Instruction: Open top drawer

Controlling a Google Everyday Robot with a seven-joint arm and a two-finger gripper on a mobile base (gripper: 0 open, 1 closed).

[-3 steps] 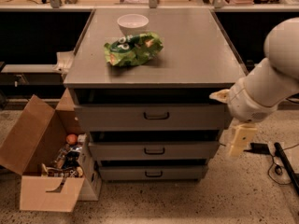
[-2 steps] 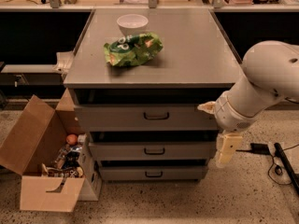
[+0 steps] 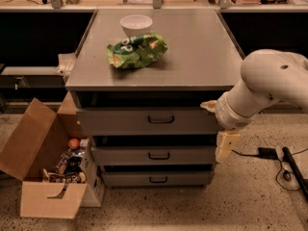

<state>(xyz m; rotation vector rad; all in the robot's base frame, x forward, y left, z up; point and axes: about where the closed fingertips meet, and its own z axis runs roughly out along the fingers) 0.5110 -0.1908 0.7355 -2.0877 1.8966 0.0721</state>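
a box (image 3: 45, 177) crowds the cabinet's (image 3: 202, 47) left foot (cables (image 3: 288, 170) trail at right); the floor (image 3: 159, 206) in front lies open. the top drawer (image 3: 120, 121) sits under the tabletop. the gripper (image 3: 225, 147) hangs just off its right edge, holding nothing visible; how open, can't tell.

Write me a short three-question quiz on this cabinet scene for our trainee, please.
1. True or false: the claw grips the top drawer's handle.
2. What lies beside the white bowl on the cabinet top? A) green bag B) mug C) book
3. How many drawers has the cabinet?
Key: 1. False; the claw hangs at the cabinet's right front edge, beside the middle drawer. 2. A. 3. Three.
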